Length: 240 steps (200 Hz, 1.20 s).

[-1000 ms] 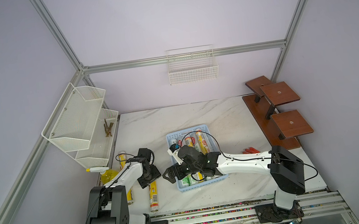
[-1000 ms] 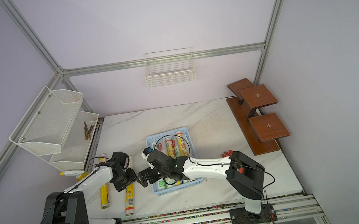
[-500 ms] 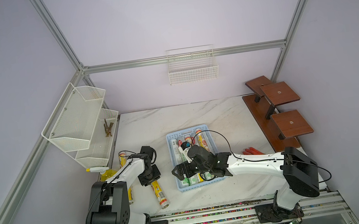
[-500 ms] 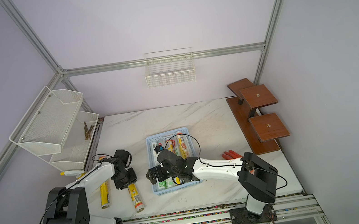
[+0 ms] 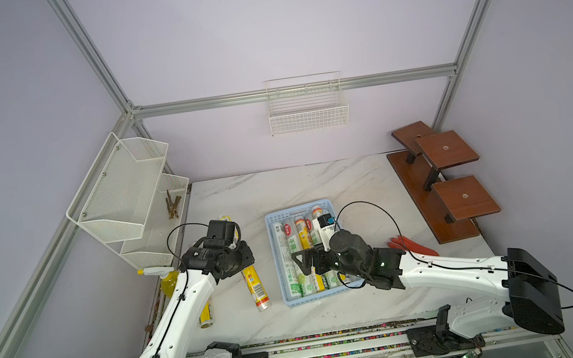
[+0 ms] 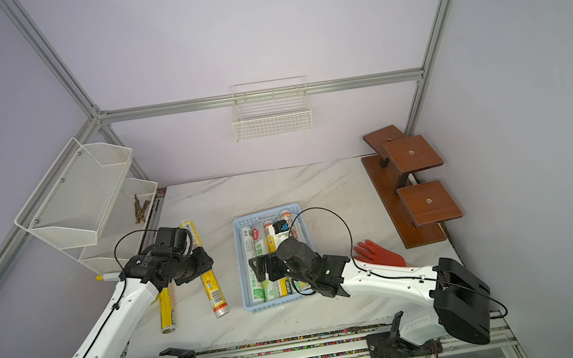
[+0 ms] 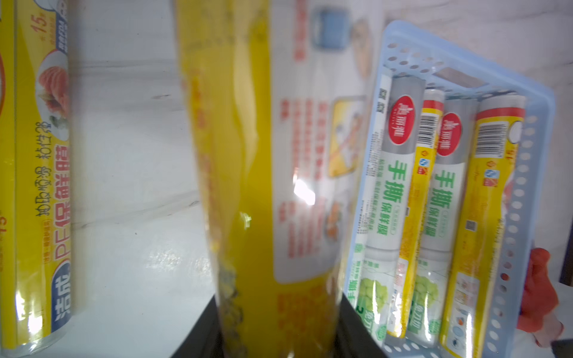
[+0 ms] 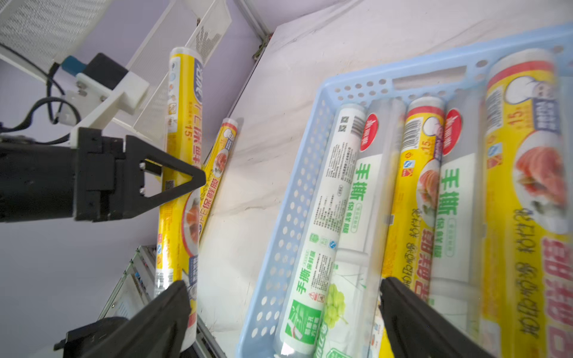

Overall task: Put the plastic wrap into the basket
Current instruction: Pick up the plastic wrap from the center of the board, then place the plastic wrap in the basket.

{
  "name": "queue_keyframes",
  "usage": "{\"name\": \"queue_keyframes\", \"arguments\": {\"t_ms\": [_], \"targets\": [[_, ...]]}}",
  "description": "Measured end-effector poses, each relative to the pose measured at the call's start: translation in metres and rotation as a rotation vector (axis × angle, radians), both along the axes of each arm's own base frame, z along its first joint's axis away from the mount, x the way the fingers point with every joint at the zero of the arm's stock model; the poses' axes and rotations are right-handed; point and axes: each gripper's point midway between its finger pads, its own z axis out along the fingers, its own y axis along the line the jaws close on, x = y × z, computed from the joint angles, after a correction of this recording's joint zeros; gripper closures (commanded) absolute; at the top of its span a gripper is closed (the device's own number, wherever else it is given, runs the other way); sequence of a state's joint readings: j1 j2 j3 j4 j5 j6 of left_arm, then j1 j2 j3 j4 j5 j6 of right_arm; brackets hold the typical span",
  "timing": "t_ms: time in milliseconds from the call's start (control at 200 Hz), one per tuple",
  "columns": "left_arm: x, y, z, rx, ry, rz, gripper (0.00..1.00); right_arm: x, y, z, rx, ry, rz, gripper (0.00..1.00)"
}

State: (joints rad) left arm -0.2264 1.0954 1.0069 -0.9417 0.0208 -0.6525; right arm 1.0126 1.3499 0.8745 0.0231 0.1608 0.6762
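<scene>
The light-blue basket (image 5: 272, 227) (image 6: 238, 232) (image 7: 542, 102) (image 8: 297, 192) sits mid-table with several plastic wrap rolls (image 5: 302, 231) (image 8: 415, 192) lying side by side in it. My left gripper (image 5: 241, 261) (image 6: 201, 266) (image 7: 279, 341) is shut on a yellow plastic wrap roll (image 5: 256, 289) (image 6: 214, 292) (image 7: 263, 170) (image 8: 179, 124) just left of the basket. Another yellow roll (image 5: 206, 313) (image 6: 166, 307) (image 7: 40, 186) (image 8: 217, 161) lies further left. My right gripper (image 5: 304, 265) (image 6: 261, 267) (image 8: 279, 310) hangs open over the basket's near left part, holding nothing.
A white two-tier mesh rack (image 5: 127, 194) juts out at the left, with a yellow spray bottle (image 5: 166, 280) below it. A wire basket (image 5: 307, 108) hangs on the back wall. Wooden stepped shelves (image 5: 444, 173) stand at the right, and an orange glove (image 5: 412, 246) lies near them.
My left gripper has shut on the yellow roll, whose near end has swung toward the basket. My right gripper has moved right, from the basket's left side to over it.
</scene>
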Motion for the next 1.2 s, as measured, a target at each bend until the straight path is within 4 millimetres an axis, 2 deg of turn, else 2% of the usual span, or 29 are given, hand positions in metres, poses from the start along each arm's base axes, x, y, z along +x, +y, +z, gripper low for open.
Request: {"name": "queue_keyframes", "arguments": {"t_ms": [310, 670, 865, 1015, 1120, 1200], "targets": [[0.023, -0.049, 0.041, -0.120, -0.109, -0.079, 0.85, 0.010, -0.032, 0.022, 0.023, -0.066, -0.103, 0.00], [0.037, -0.118, 0.060, -0.176, -0.145, -0.196, 0.86, 0.023, -0.081, 0.028, 0.061, -0.085, -0.166, 0.00], [0.046, -0.160, 0.054, -0.175, -0.130, -0.258, 0.86, 0.036, -0.109, 0.027, 0.075, -0.047, -0.185, 0.00], [0.050, -0.188, 0.035, -0.164, -0.089, -0.294, 0.86, 0.044, -0.136, 0.016, 0.076, 0.012, -0.217, 0.00], [0.051, -0.199, 0.020, -0.148, -0.057, -0.312, 0.85, 0.046, -0.154, 0.003, 0.086, 0.060, -0.247, 0.01], [0.051, -0.201, 0.013, -0.142, -0.039, -0.311, 0.85, 0.042, -0.160, -0.006, 0.095, 0.092, -0.249, 0.00]]}}
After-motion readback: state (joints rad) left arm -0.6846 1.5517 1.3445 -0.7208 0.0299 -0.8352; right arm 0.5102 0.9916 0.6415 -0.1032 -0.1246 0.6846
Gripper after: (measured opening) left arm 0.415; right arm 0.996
